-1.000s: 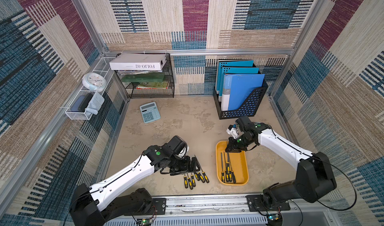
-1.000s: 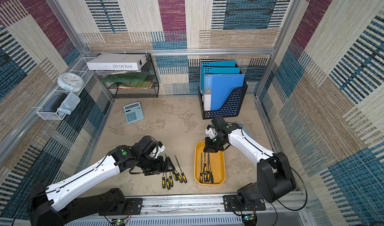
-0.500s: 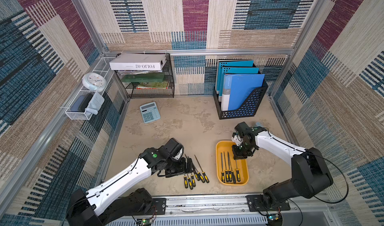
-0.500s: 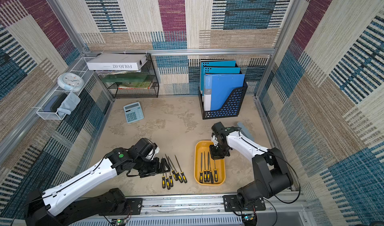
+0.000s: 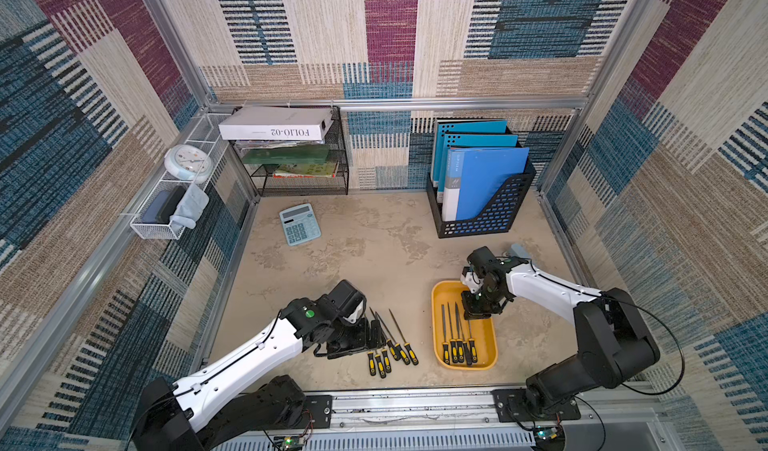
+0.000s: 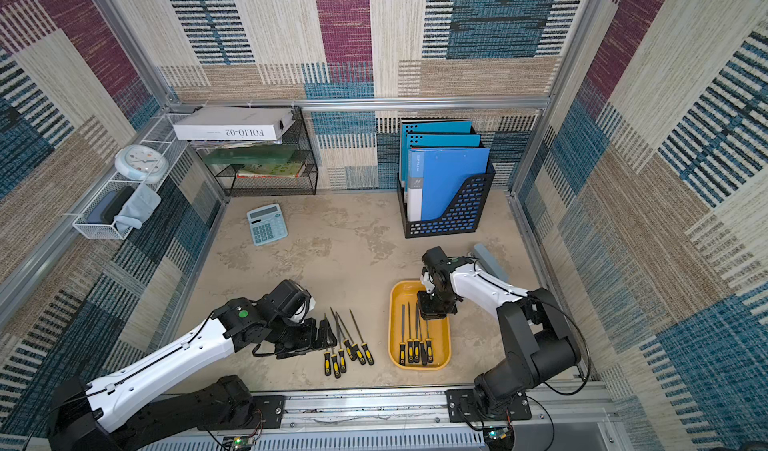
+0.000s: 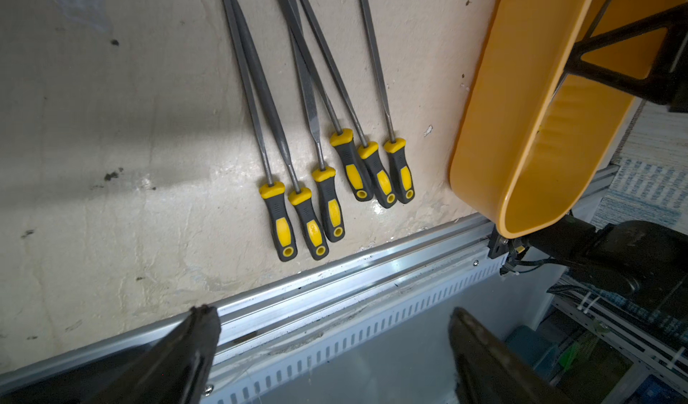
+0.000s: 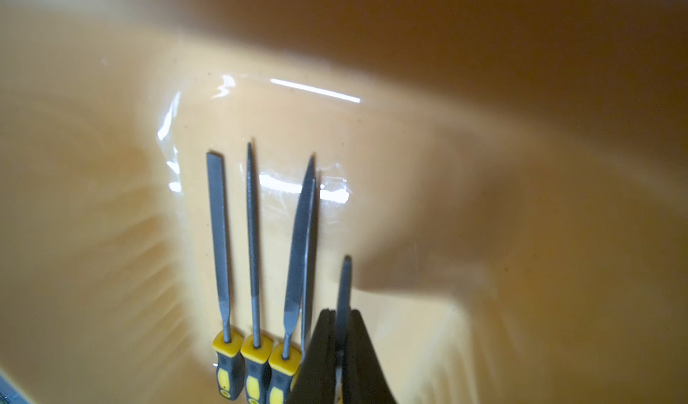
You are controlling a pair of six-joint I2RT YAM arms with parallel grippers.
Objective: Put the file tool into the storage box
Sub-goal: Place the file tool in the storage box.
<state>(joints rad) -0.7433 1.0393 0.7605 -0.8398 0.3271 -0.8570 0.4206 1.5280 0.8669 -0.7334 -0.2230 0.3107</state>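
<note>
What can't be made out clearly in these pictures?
- Right wrist view: whether the right gripper actually pinches the file between its fingers; blurred.
- Both top views: that file's upper blade, under the gripper.
- Left wrist view: loose files' tips, cut off by the edge.

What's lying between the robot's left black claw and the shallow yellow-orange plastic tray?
Six slim metal files with yellow-and-black handles lie there on the table, seen in both top views and the left wrist view.
</note>
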